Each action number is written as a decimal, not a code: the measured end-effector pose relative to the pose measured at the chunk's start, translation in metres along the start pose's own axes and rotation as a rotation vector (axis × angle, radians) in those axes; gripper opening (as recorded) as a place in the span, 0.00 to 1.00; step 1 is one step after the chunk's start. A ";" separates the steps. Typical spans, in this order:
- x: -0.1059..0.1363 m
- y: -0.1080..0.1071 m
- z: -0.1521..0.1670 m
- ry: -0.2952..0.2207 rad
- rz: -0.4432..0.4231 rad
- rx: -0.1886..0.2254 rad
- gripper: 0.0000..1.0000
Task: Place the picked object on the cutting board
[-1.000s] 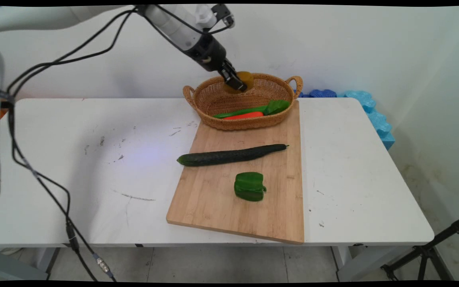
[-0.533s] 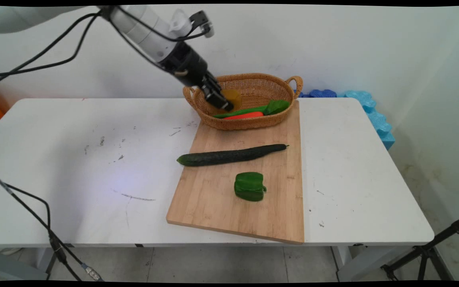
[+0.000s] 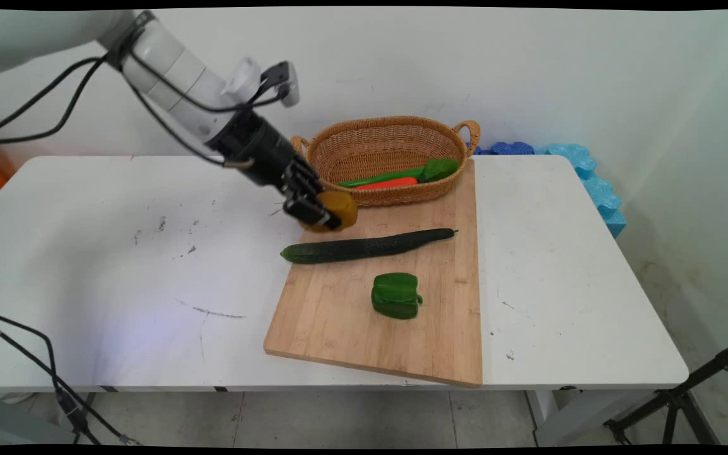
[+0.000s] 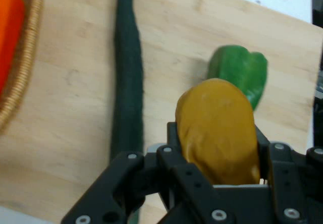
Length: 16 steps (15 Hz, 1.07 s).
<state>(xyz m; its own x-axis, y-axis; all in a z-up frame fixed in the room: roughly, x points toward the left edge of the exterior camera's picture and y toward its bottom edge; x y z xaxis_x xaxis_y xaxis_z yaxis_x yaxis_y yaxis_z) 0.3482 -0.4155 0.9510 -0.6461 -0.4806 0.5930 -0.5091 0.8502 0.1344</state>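
Note:
My gripper (image 3: pixel 321 216) is shut on a yellow-brown potato (image 3: pixel 339 208), held in the air over the far left corner of the wooden cutting board (image 3: pixel 339 316). In the hand view the potato (image 4: pixel 218 128) fills the space between the black fingers (image 4: pixel 174 156). Just below it on the board lies a long dark cucumber (image 3: pixel 364 245), seen in the hand view as a dark strip (image 4: pixel 127 82). A green bell pepper (image 3: pixel 395 295) sits nearer the board's front; in the hand view the pepper (image 4: pixel 242 72) shows partly behind the potato.
A wicker basket (image 3: pixel 414 189) stands at the board's far end, with a leafy green vegetable (image 3: pixel 430 169) and a carrot (image 3: pixel 386 183) inside. Blue foam pieces (image 3: pixel 585 170) lie behind the table's right corner. Black cables hang at the left.
The gripper has carried the potato out of the basket, to the left, to above the board's far left corner beside the cucumber.

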 end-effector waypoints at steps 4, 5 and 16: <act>-0.027 0.017 0.012 -0.018 0.028 -0.032 0.00; -0.034 0.020 0.017 -0.022 0.035 -0.037 0.00; -0.076 0.023 0.086 -0.057 0.072 -0.034 0.00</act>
<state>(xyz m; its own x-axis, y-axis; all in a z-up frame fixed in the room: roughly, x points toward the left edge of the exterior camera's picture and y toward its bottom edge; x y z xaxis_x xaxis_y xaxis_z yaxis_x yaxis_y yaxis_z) 0.3365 -0.3776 0.8403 -0.7121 -0.4287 0.5560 -0.4410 0.8893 0.1208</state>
